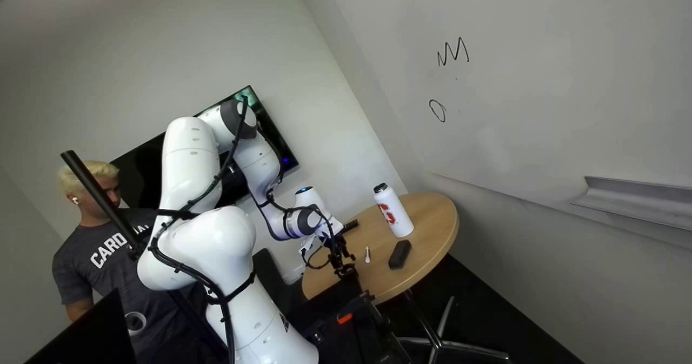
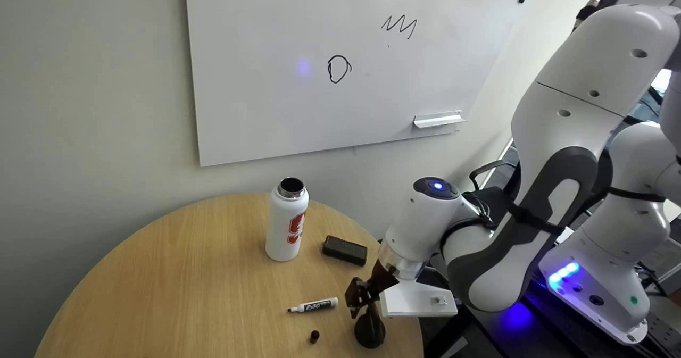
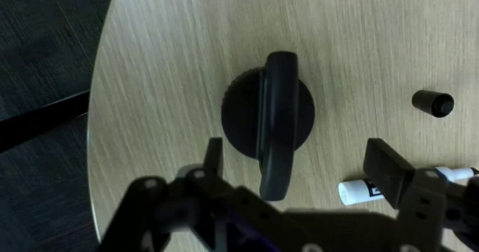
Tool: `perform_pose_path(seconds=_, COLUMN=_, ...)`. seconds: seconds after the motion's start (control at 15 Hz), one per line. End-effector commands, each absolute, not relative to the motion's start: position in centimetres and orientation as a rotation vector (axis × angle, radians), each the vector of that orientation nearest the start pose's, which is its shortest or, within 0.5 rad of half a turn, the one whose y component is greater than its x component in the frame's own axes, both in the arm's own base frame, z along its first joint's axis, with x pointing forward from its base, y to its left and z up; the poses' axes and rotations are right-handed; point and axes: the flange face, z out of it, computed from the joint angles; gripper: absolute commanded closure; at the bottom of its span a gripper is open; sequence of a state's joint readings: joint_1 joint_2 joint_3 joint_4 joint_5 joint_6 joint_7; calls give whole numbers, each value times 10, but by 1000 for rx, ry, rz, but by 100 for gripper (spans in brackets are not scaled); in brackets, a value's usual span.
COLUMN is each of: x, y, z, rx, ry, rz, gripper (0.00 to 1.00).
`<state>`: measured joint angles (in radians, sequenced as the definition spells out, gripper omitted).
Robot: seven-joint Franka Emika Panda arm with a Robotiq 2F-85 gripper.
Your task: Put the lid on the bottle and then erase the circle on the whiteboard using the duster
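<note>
A: Starting at the end effector (image 3: 295,161). Grip?

B: Fingers (image 3: 215,158) spread wide in the wrist view. A black bottle lid (image 3: 269,109) sits on the round wooden tabletop (image 2: 175,278); its bar-like handle (image 3: 278,124) shows between the two tips, a gap either side. Height of the tips over the wood: can't tell.

A: Next out?

B: White dry-erase marker (image 2: 314,305), uncapped, tip dark, part hidden behind one finger in the wrist view. Small black cap (image 3: 432,103) lies near it.

A: And the bottle?

B: The white bottle (image 2: 285,225), red logo, upright, steel-rimmed mouth uncovered, well apart from the lid. Dark blocky duster (image 2: 345,250) lying just beside it.

A: Wall?

B: The whiteboard (image 2: 255,108). Black hand-drawn circle (image 2: 339,69) on it in both exterior views, zigzag scribble (image 2: 400,25) above. Small white ledge (image 2: 439,119) at the board's lower edge.

A: Anyone about?

B: A man (image 1: 119,245) in a dark lettered T-shirt, head lowered, partly behind the robot arm (image 1: 227,234) in an exterior view. Dark wall screen (image 1: 275,142) there too, partly covered by the arm.
</note>
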<state>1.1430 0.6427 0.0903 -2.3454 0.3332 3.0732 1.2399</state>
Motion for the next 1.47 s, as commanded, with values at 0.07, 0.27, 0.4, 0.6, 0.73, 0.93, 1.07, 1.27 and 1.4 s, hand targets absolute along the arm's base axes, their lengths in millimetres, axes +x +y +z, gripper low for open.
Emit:
perform_pose_path(seconds=0.07, x=185, y=456, z=68, rx=-3006, ry=537, rz=146, gripper=44)
perform_pose_path(seconds=0.27, x=184, y=456, z=67, rx=-3007, ry=542, rz=153, gripper=66)
perform_pose_path(seconds=0.4, x=183, y=456, z=67, rx=-3008, ry=541, rz=158, gripper=81)
perform_pose_path(seconds=0.6, x=180, y=458, z=74, rx=-3006, ry=510, rz=166, gripper=100)
perform_pose_path(seconds=0.73, x=175, y=454, z=88, rx=-3029, ry=475, rz=159, gripper=95)
perform_pose_path(seconds=0.93, x=170, y=444, z=124, rx=-3107, ry=376, rz=143, gripper=95)
perform_pose_path(seconds=1.07, x=172, y=440, z=154, rx=-3166, ry=216, rz=98, gripper=95)
perform_pose_path(seconds=1.27, x=181, y=439, z=205, rx=-3226, ry=-63, rz=-15, gripper=95)
perform_pose_path(seconds=1.4, x=187, y=443, z=241, rx=-3227, ry=-255, rz=-82, gripper=95)
